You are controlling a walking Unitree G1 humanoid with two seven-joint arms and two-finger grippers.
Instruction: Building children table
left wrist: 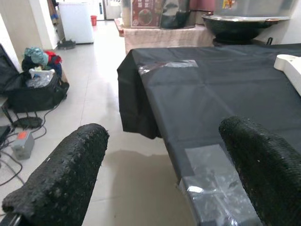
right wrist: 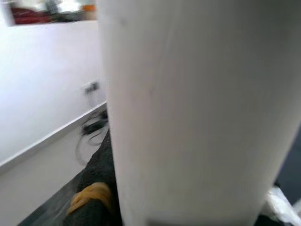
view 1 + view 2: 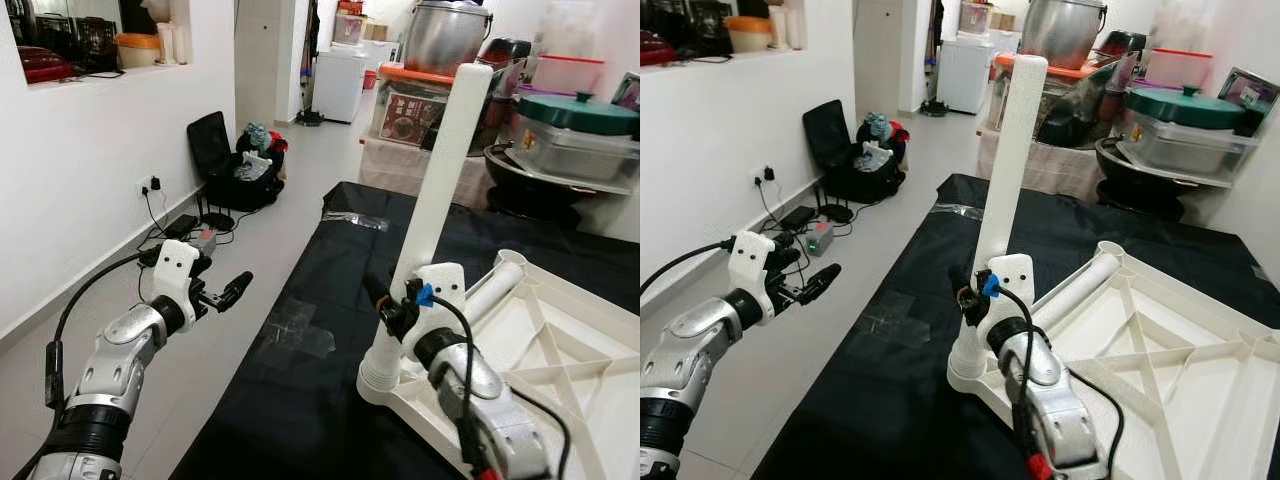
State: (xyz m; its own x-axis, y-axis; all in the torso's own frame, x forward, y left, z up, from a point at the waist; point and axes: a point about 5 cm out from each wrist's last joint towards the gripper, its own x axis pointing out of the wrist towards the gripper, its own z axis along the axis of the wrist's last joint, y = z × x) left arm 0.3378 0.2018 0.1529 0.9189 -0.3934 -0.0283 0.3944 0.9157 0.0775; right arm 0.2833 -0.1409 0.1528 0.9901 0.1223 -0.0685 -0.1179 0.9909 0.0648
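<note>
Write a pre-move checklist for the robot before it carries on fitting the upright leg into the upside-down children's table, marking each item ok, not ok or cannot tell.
1. Upright table leg stands in the corner socket of the tabletop: ok.
2. Leg fully seated or screwed home: cannot tell.
3. Right gripper is at the leg's lower part: ok; firm grasp: cannot tell.
4. Left gripper is open and free to help, out over the floor beside the black cloth: ok.
5. Second leg lies on the tabletop, within view: ok.
</note>
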